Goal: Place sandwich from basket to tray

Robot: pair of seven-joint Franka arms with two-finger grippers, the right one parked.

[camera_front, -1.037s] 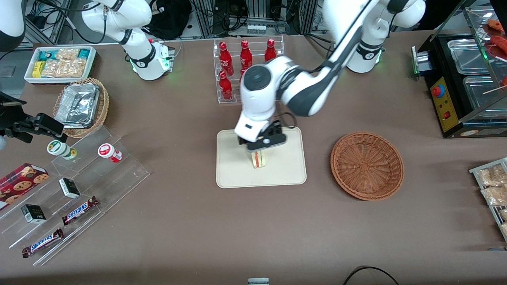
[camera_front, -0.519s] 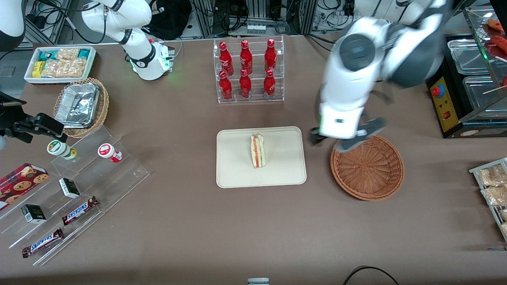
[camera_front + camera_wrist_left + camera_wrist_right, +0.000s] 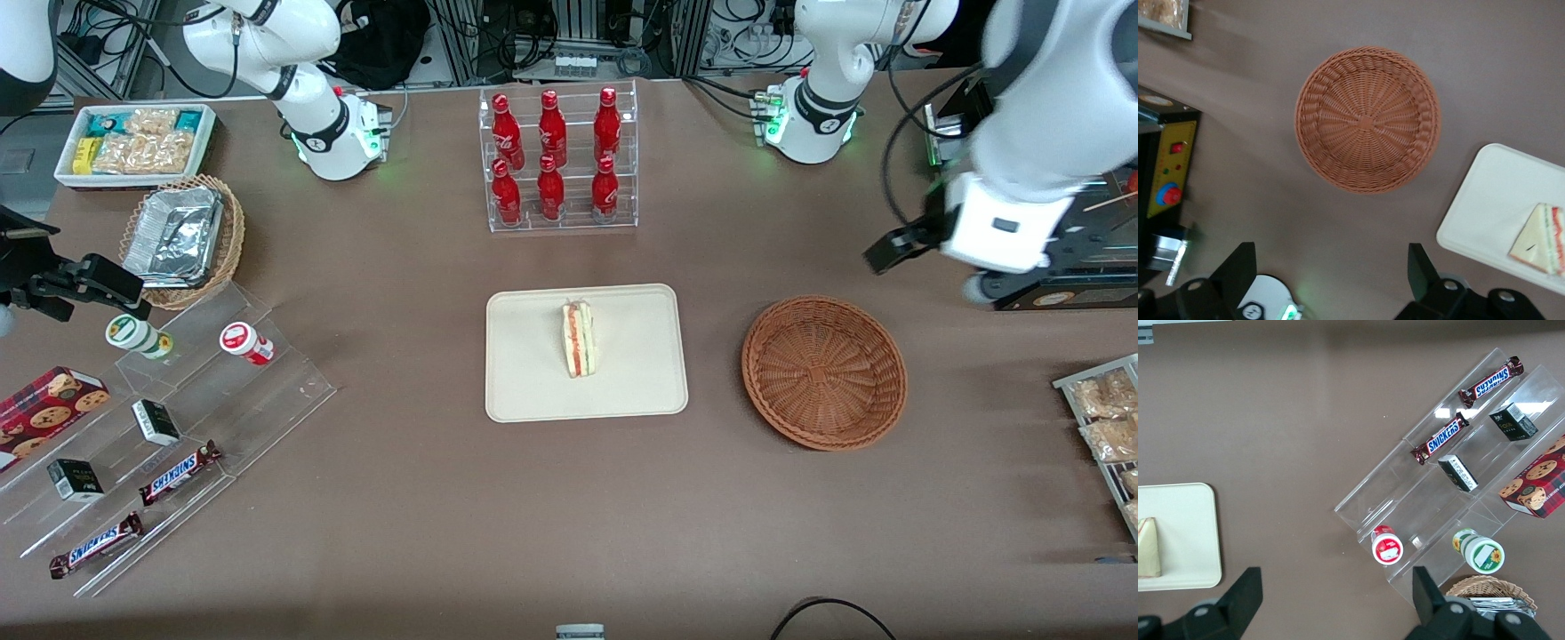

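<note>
The sandwich point(image 3: 579, 339), a small white wedge with red and green layers, lies on the cream tray point(image 3: 533, 382) in the middle of the table. It also shows in the left wrist view point(image 3: 1540, 239) on the tray point(image 3: 1485, 207) and in the right wrist view point(image 3: 1148, 547). The reddish-brown wicker basket point(image 3: 824, 371) stands empty beside the tray, toward the working arm's end; it also shows in the left wrist view point(image 3: 1367, 120). My left gripper point(image 3: 929, 262) is open and empty, raised high above the table, farther from the front camera than the basket point(image 3: 1331, 270).
A clear rack of red bottles point(image 3: 556, 160) stands farther back than the tray. A black food warmer point(image 3: 1040, 178) sits beside my gripper. Bagged snacks point(image 3: 1107, 418) lie at the working arm's end. A clear stepped display with candy bars point(image 3: 169, 418) lies toward the parked arm's end.
My gripper let go of the sandwich on the tray, rose and swung away over the basket toward the working arm's end. The sandwich stays on the tray.
</note>
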